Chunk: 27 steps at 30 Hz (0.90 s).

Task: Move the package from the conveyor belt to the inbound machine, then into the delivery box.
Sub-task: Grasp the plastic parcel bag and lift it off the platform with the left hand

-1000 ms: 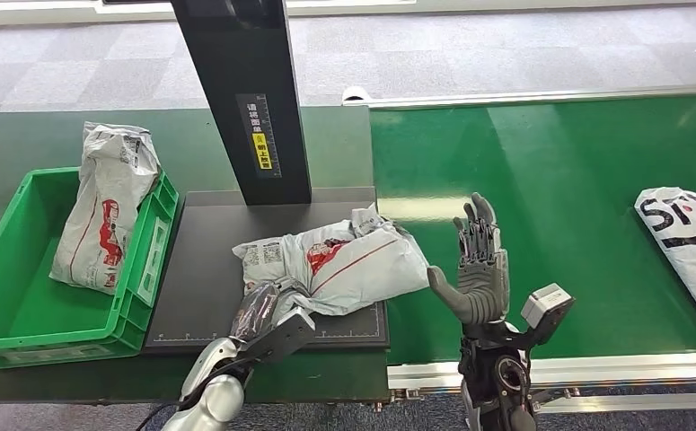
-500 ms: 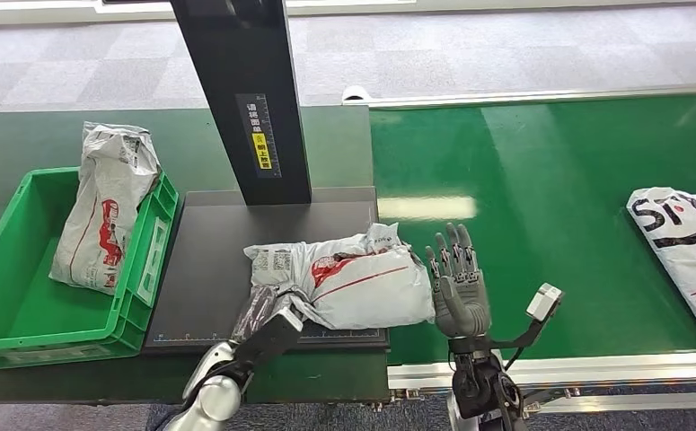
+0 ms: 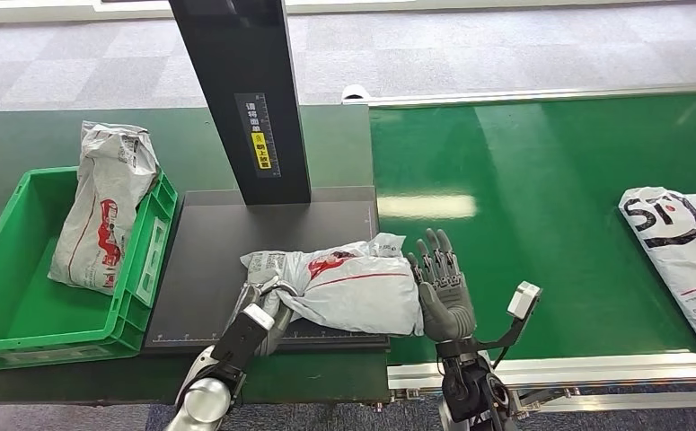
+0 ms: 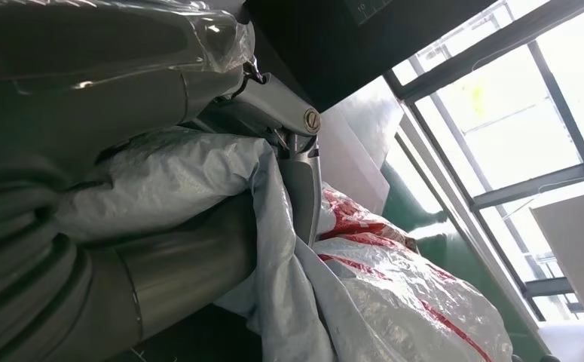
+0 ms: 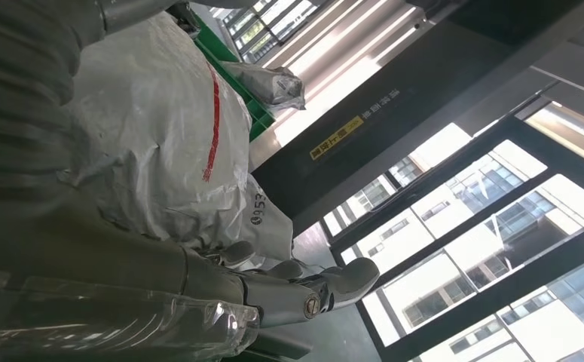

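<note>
A crumpled grey package with red print lies on the black plate of the inbound machine, near its front edge. My left hand grips the package's left end; in the left wrist view its fingers curl around a fold of the package. My right hand stands upright with fingers spread, its palm against the package's right end. In the right wrist view the package rests against that hand, whose fingers lie stretched along it.
The machine's black column rises behind the plate. A green box at the left holds another grey package leaning on its wall. The green conveyor belt carries one more package at the right edge.
My right hand came down and left until it met the package's right end. The package settled flatter on the plate. The package on the belt drifted left.
</note>
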Available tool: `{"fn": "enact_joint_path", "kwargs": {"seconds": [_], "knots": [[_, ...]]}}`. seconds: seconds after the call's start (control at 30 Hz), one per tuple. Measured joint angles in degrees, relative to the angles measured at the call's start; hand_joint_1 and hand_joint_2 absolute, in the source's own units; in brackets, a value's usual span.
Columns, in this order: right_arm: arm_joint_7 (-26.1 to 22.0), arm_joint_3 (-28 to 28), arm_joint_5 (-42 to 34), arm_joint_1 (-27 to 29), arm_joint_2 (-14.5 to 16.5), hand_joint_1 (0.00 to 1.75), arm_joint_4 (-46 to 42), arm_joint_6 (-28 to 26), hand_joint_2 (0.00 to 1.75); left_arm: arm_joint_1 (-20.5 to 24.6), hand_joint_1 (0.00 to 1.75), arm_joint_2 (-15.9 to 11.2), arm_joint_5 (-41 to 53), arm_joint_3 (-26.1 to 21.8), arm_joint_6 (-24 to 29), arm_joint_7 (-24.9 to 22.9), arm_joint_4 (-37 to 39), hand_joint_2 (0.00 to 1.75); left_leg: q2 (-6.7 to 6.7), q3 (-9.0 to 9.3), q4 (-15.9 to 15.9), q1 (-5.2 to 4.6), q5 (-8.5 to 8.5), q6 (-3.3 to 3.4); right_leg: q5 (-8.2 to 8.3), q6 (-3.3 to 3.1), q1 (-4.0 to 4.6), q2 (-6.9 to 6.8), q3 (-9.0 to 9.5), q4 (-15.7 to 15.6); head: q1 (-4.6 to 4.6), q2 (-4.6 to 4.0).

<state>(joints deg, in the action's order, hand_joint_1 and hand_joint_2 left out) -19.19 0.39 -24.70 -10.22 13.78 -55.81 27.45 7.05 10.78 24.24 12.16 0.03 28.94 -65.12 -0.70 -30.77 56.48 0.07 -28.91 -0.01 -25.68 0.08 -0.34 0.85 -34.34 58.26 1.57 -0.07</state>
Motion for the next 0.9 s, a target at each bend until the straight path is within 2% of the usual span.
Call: {"fn": "enact_joint_path", "kwargs": {"seconds": [0.37,0.63,0.73,0.83,0.9], "knots": [[-0.1,0.5,1.4,0.0,-0.2,0.0,0.2,-1.4,1.75,-0.2,1.75,0.3,-0.9,-0.6,0.6,0.5,-0.3,1.75,0.0,-0.01,0.0,0.0,0.0,0.0,0.0,0.0,0.0,0.0,-0.02,0.0,-0.01,0.0],[-0.6,2.1,15.9,0.2,-0.8,0.0,-0.2,-14.9,1.75,-1.7,1.75,0.7,-7.0,-2.0,9.4,5.5,-7.6,1.75,0.01,-0.05,0.0,0.0,0.0,0.0,0.0,0.0,0.0,0.0,-0.08,0.0,-0.01,0.0],[-0.8,2.7,24.9,0.6,-1.0,0.0,-1.2,-23.5,1.75,-2.6,1.75,0.8,-6.3,-2.5,14.1,8.0,-11.8,1.75,0.0,-0.1,0.0,0.0,0.0,0.0,0.0,0.0,0.0,0.0,-0.12,0.0,-0.01,0.0],[-4.4,3.2,31.8,1.9,-1.0,0.0,-4.7,-32.2,1.75,-3.5,1.75,0.7,-6.1,-2.7,15.9,9.8,-16.0,1.75,-0.02,-0.18,0.0,0.0,0.0,0.0,0.0,0.0,0.0,0.0,-0.19,0.0,-0.01,0.0],[-6.4,3.2,32.6,2.4,-0.9,0.0,-7.2,-33.7,1.75,-3.7,1.75,0.6,-6.2,-2.8,16.0,10.2,-18.0,1.75,0.0,-0.18,0.0,0.0,0.0,0.0,0.0,0.0,0.0,0.02,-0.2,0.0,-0.01,-0.01]]}}
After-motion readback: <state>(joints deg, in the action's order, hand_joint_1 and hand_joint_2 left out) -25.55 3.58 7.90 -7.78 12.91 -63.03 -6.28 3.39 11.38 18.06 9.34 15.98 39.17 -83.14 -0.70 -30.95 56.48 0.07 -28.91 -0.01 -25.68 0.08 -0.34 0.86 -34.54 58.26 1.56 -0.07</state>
